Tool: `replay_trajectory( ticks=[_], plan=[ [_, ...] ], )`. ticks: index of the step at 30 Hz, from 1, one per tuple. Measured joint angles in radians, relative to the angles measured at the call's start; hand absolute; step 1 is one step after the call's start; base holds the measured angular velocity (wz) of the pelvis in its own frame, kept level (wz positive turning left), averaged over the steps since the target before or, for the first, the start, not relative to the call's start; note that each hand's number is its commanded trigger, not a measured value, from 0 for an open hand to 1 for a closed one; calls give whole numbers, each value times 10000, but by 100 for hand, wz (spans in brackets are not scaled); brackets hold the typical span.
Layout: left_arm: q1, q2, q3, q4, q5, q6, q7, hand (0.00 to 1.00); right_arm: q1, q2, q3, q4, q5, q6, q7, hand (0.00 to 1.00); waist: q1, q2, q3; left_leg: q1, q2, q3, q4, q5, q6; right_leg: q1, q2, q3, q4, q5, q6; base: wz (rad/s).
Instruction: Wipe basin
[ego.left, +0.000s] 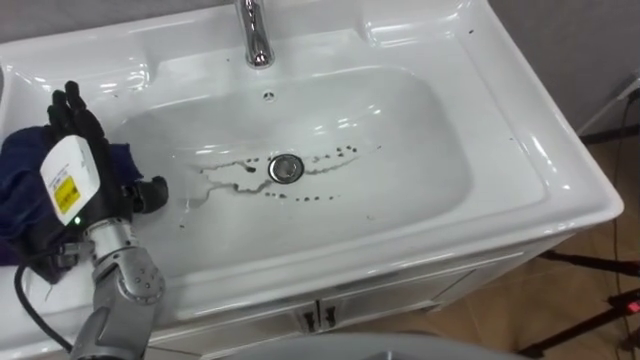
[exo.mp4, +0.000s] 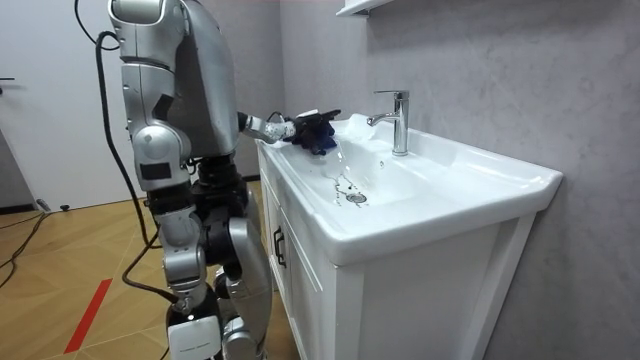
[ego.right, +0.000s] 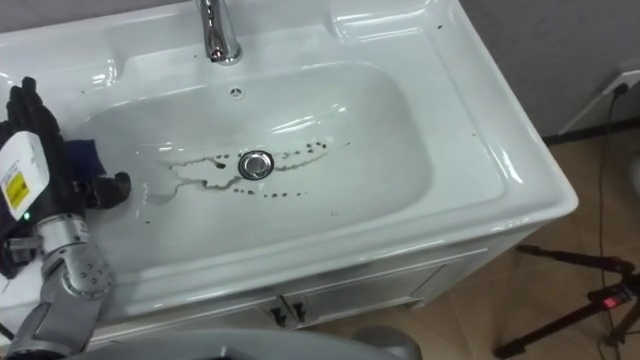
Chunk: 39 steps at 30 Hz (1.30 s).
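The white basin (ego.left: 400, 130) lies before me with a chrome drain (ego.left: 286, 167) in its middle. Dark streaks and specks (ego.left: 235, 180) spread around the drain, mostly to its left. A dark blue cloth (ego.left: 20, 170) is bunched on the basin's left rim and slope. My left hand (ego.left: 85, 150) rests flat on top of it, fingers straight and pointing toward the back, thumb out toward the bowl. In the room view I stand upright at the basin's front, with the left hand (exo.mp4: 300, 127) and cloth (exo.mp4: 320, 138) at the far corner.
A chrome faucet (ego.left: 257, 35) stands at the back centre. Below the front edge are cabinet doors with dark handles (ego.left: 320, 318). On the wooden floor to the right stand black legs and cables (ego.left: 600, 270). A grey wall runs behind the basin.
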<state>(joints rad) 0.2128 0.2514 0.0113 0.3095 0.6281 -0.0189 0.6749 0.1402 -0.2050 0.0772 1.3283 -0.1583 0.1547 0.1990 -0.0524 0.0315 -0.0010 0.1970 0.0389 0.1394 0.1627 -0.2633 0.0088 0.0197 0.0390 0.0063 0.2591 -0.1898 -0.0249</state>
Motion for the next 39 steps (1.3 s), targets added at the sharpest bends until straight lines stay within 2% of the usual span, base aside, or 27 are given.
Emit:
replay_trajectory(
  ticks=[8,20,24,31,33,39],
  plan=[
    [-29,-1,21,185,231,210,122,0,-36,0,193,-111,4,-7,-73,0,60,27,-7,11,4,-2,-5,1,0,21,2,-2,-28,1,1,0],
    [-24,-44,189,267,641,279,185,0,-24,-1,184,-106,14,31,-41,0,237,23,-12,70,8,-28,-4,2,0,133,16,3,-60,-11,-9,0],
    [-28,-57,266,249,647,438,211,0,-35,-8,179,-138,5,197,-38,0,301,22,-63,60,9,-46,-4,4,-2,140,12,-17,-74,-13,-11,0],
    [-44,-57,266,262,613,586,338,0,-40,-10,158,-228,-94,233,-50,0,293,29,-83,51,9,-64,-4,5,-3,145,-4,-99,-56,-15,-12,0],
    [-45,-61,279,311,615,640,367,0,-27,-9,159,-441,-207,419,-31,0,296,25,-107,66,8,-63,-3,7,-5,145,-3,-116,-7,-19,-17,-3],
    [-77,-96,294,758,616,671,394,0,-40,-10,163,-478,-265,648,-29,0,302,51,-167,83,1,-59,-3,8,-7,150,-3,-106,4,-20,-18,-2]
  ],
)
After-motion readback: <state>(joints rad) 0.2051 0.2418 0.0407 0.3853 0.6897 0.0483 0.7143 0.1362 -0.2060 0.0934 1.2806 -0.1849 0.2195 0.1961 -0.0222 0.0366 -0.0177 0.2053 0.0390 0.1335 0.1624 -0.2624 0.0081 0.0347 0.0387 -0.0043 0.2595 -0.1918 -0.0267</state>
